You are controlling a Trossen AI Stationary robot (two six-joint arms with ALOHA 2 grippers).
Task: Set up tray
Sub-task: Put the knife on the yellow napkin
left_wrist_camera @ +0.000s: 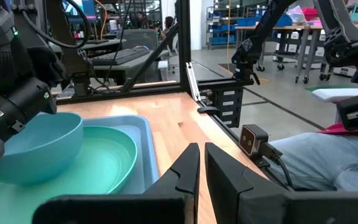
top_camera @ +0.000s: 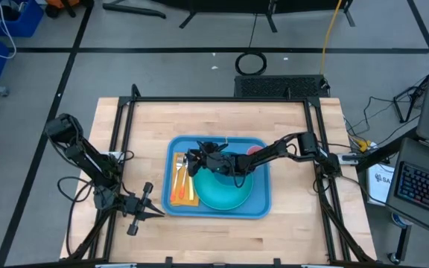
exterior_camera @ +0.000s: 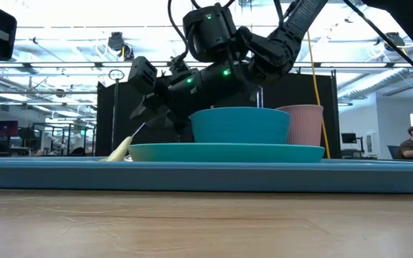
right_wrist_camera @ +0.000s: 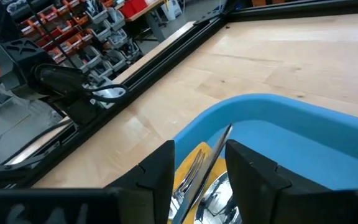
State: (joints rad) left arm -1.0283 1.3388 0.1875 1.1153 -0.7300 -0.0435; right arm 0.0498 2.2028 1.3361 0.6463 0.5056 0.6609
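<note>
Left gripper (top_camera: pixel 141 212) parked off the tray's left front corner, held well above bare wood, fingers (left_wrist_camera: pixel 185 171) nearly pressed together, nothing between them. We read it as waiting clear of the work.

Tray (top_camera: pixel 259 209) sits mid-table, flat. On its left strip, an orange napkin (top_camera: pixel 177 195) with a fork (right_wrist_camera: pixel 190 172) lying along it. Beside that, a teal plate (top_camera: pixel 226 201) carrying a teal bowl (exterior_camera: pixel 239 125); a pink cup (exterior_camera: pixel 305 123) stands at the far right corner.

Right gripper (top_camera: pixel 196 159) reaches across the bowl to the napkin's far end, fingers (right_wrist_camera: pixel 157 169) spread around a slim silver utensil (right_wrist_camera: pixel 211 163). We cannot tell whether they pinch it. Likely laying cutlery beside the fork.
</note>
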